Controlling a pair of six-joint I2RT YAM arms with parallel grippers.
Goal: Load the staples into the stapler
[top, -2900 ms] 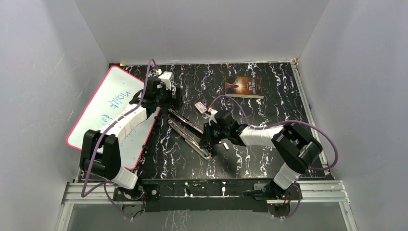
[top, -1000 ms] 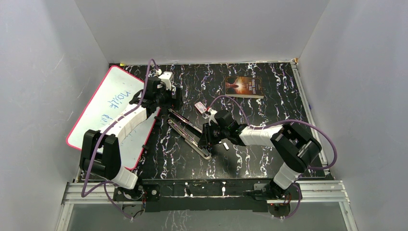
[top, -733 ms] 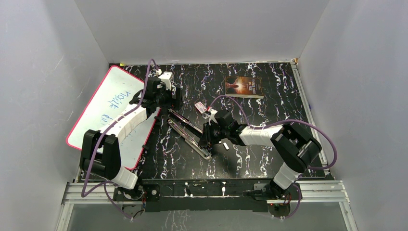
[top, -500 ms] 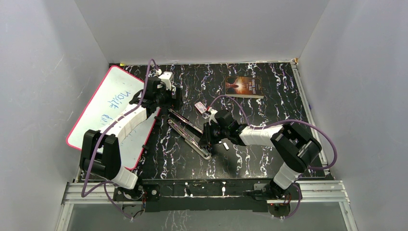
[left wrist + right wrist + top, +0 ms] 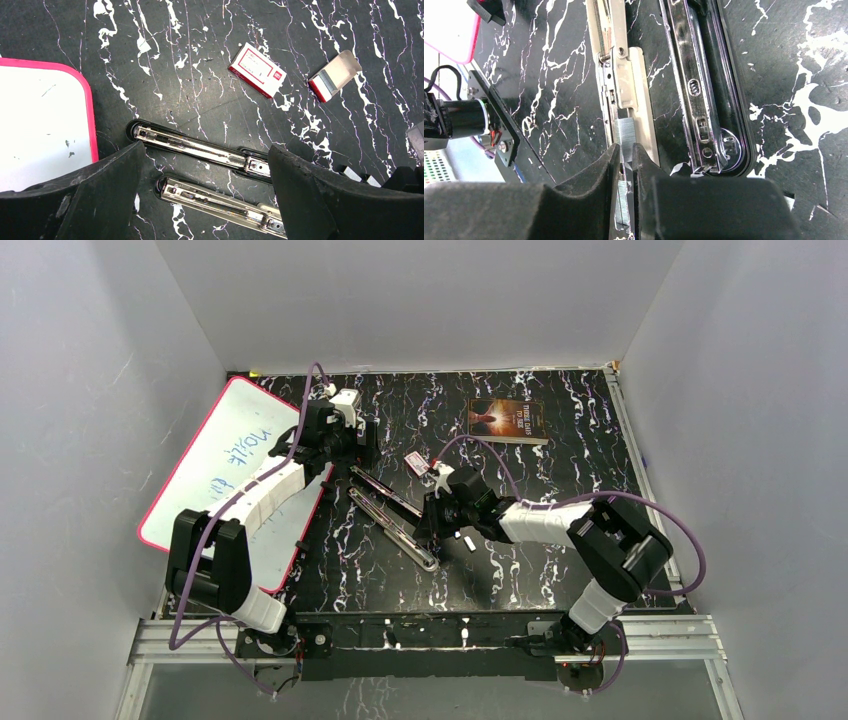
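Note:
Two staplers (image 5: pixel 395 525), one black and one beige, lie swung open on the black marbled table, side by side. In the right wrist view the metal magazine rail (image 5: pixel 624 85) runs up the middle and the black stapler (image 5: pixel 696 100) lies to its right. My right gripper (image 5: pixel 626 150) is shut on a silvery strip of staples (image 5: pixel 625 131) right over the rail's near end. More staples show lower between the fingers. My left gripper (image 5: pixel 206 155) hangs open above both staplers (image 5: pixel 200 150), holding nothing.
A red-and-white staple box (image 5: pixel 257 76) and an opened box (image 5: pixel 332 77) lie beyond the staplers. A pink-framed whiteboard (image 5: pixel 235 465) leans at the left and a book (image 5: pixel 507 420) lies at the back. A small white bit (image 5: pixel 467 540) sits by my right wrist.
My right gripper's jaws have closed in on the staple strip and the wrist has shifted very slightly. The left arm and the staplers have stayed put.

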